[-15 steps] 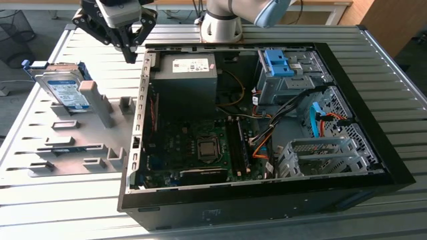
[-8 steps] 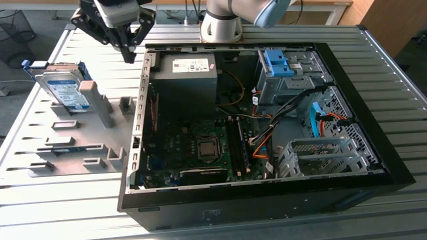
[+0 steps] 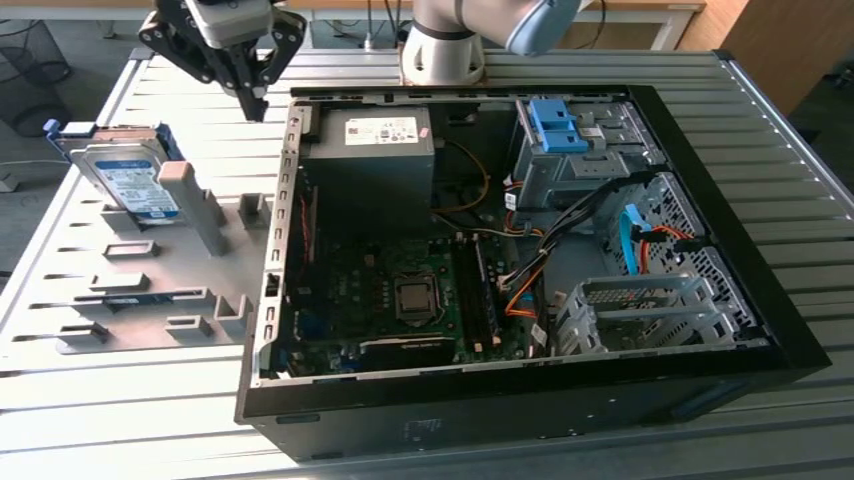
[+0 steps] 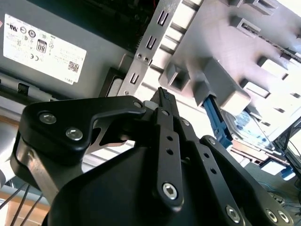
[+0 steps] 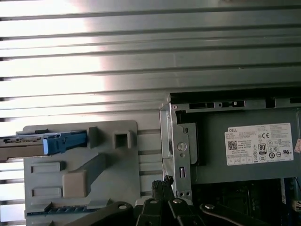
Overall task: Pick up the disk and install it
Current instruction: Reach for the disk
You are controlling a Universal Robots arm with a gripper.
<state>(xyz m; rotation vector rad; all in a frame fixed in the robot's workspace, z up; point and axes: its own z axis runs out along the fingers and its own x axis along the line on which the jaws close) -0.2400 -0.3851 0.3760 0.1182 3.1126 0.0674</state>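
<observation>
The disk (image 3: 128, 183) stands on edge in a grey slotted fixture (image 3: 147, 270) at the exterior view's left. It is silver with a white-and-blue label and blue side rails. My gripper (image 3: 254, 104) hangs above the table between the fixture and the open computer case (image 3: 747, 300), behind and to the right of the disk and apart from it. Its fingers are shut with nothing between them. The first wrist view shows the disk's blue rail (image 5: 66, 142) beyond my fingertips (image 5: 164, 182). In the second wrist view the disk (image 4: 249, 126) lies past the fingertips (image 4: 163, 95).
The open case holds a grey power supply box (image 3: 374, 145) with a white sticker, a motherboard (image 3: 400, 290), a blue bracket (image 3: 554, 125) in the upper bay and a metal drive cage (image 3: 634, 310). The ribbed metal table (image 3: 134, 420) surrounds both. The arm's base (image 3: 447, 50) stands behind the case.
</observation>
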